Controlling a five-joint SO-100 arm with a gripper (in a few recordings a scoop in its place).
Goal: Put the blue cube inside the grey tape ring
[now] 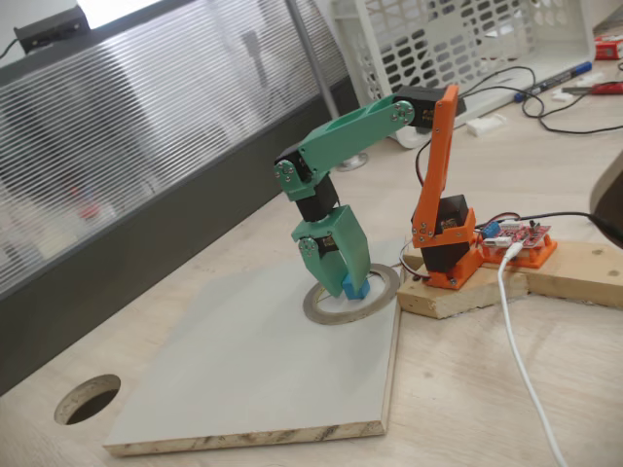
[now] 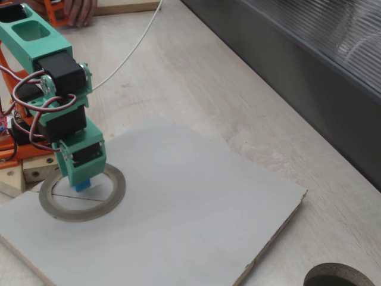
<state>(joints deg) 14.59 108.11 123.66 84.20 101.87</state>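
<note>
A: Nearest the camera in a fixed view sits the pale board point(image 1: 263, 360), with the round hole point(image 1: 88, 399) in the wooden desktop at about eight o'clock from the board's middle. What lies farther back?

B: The grey tape ring point(image 1: 375, 275) lies flat on the board's far corner, at about one o'clock from its centre. The green gripper point(image 1: 348, 282) points down into the ring, and the blue cube point(image 1: 356, 288) shows at its tip — between the opening fingers, over the ring's open middle.

A: Does the cube touch the board?

B: That cannot be told; the tip hides the cube's underside in both fixed views. In the other fixed view the ring point(image 2: 116, 189) sits at about nine o'clock from the board's middle point(image 2: 178, 220), and the cube point(image 2: 82, 185) peeks out under the gripper point(image 2: 81, 179), inside the ring's upper half.

A: And beyond the ring?

B: The orange base point(image 1: 450, 255) on a wooden block point(image 1: 574, 272), at about three o'clock from the ring, with the red circuit board point(image 1: 526, 235) beside it. A white cable point(image 1: 516, 341) runs forward from there. Farthest back stands a white basket point(image 1: 458, 39) — and, in the other view, a person's hand point(image 2: 80, 11) at the top edge.
</note>
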